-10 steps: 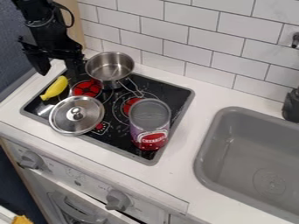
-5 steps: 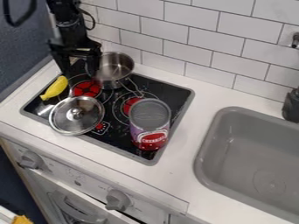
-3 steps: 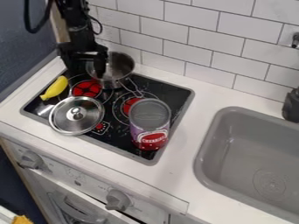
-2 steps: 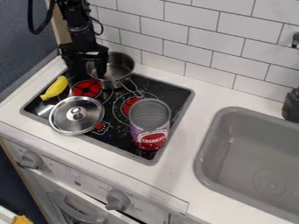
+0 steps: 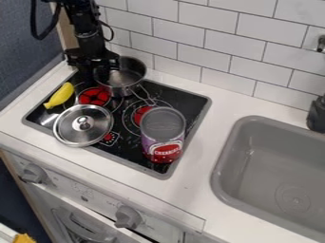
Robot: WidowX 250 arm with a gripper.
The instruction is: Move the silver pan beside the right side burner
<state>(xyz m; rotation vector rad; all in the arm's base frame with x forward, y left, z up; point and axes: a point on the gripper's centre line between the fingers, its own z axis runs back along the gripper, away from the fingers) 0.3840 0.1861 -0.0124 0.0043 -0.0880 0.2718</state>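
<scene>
The black gripper (image 5: 96, 72) hangs with its jaws at the left rim of the silver pan (image 5: 126, 87). Down and left of the jaws lies a yellow banana (image 5: 60, 95); below them, a silver lid (image 5: 70, 127); down and right, a can (image 5: 162, 135); farther right, a gray sink (image 5: 254, 161).

Surfaces and finishes, listed outward from the pincer

Pincer (image 5: 96, 72): black, plastic-looking, mostly matt. At the pincer, silver pan (image 5: 119, 91): smooth metal, soft sheen; metal wire handle (image 5: 143, 96). Just below the pincer, banana (image 5: 60, 96): smooth, plastic-looking. Farther below it, lid (image 5: 68, 130): polished metal, bright reflections. Under and around these, cooktop (image 5: 127, 153): glossy, smooth black panel, matt grey border. Lower right of the pincer, can (image 5: 163, 128): ridged metal-looking end, printed wrapper with slight shine. Well right, sink (image 5: 222, 187): smooth grey, plastic-looking, low sheen. Behind and right, tiles (image 5: 206, 45): smooth, lightly glossy.
</scene>
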